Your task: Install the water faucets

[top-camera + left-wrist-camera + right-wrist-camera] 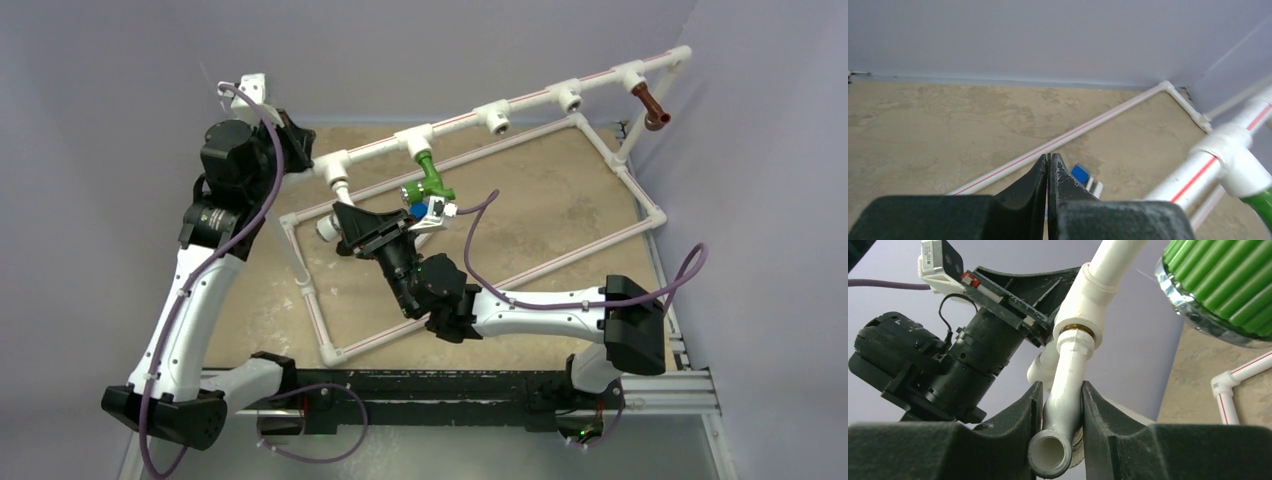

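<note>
The white faucet (1068, 380) hangs from a white tee (1083, 310) on the raised pipe. My right gripper (1060, 410) is shut on its bent spout, whose open end faces the camera. In the top view the right gripper (342, 230) holds this faucet (335, 205) at the left tee. The green faucet (430, 180) hangs from the neighbouring tee, and its ribbed knob (1223, 285) fills the right wrist view's corner. The brown faucet (651, 108) hangs at the pipe's far right end. My left gripper (1049, 162) is shut and empty, up by the pipe's left end (290, 140).
The white pipe frame (620, 165) borders the tan table, and its raised pipe has two bare tees (495, 118). A small blue-and-white block (425, 208) lies under the green faucet and shows in the left wrist view (1083, 176). Purple walls stand close behind and to the right.
</note>
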Available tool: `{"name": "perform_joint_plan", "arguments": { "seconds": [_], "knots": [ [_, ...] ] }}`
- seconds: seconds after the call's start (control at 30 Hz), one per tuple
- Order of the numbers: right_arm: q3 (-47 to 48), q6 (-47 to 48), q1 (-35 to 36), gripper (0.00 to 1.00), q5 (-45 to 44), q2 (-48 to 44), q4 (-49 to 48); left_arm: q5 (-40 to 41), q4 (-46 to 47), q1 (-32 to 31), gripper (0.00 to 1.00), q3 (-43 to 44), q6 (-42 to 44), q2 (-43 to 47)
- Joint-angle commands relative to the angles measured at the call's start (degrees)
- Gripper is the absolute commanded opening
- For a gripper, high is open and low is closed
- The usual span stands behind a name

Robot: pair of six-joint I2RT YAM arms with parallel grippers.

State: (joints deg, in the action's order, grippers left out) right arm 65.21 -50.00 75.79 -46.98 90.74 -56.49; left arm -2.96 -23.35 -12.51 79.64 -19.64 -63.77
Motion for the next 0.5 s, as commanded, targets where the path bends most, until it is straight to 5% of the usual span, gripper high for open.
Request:
{"name": "perform_joint_plan", "arguments": {
  "seconds": [0.0, 0.47],
  "knots": [
    [0.6, -7.7, -0.3, 0.00, 1.2, -0.8, -7.4, 15.7, 2.2, -2.7, 0.00, -2.9, 1.3, -1.0],
    [-0.4, -11.8, -0.4, 0.00, 1.5, -1.2, -4.4, 33.7, 9.5, -9.2, 0.00, -11.5, 1.3, 0.7]
  ]
}}
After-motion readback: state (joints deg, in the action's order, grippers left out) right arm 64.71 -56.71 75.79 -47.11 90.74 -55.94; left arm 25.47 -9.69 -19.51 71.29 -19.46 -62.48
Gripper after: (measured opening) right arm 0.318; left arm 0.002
